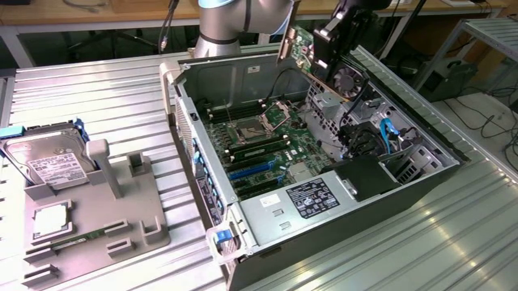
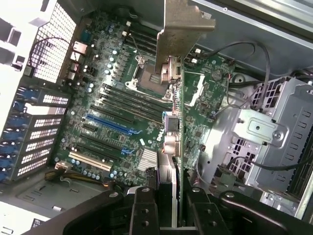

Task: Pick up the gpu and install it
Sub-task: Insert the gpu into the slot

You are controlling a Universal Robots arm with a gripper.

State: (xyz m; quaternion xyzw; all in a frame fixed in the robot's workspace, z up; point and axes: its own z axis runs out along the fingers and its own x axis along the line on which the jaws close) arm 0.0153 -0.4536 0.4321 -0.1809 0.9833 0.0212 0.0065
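Observation:
The gpu hangs tilted above the open computer case, over its back part. Its round black fan faces the exterior camera, and its silvery end bracket points toward the case's rear wall. My gripper is shut on the card's upper edge. In the wrist view the gpu shows edge-on between my black fingers, with its bracket at the far end. Below it lies the green motherboard with its blue expansion slots; the card stands clear of them.
A grey holder tray at the exterior view's left carries a silver hard drive, a processor chip and a green memory stick. Inside the case are a power supply and a metal drive cage with cables.

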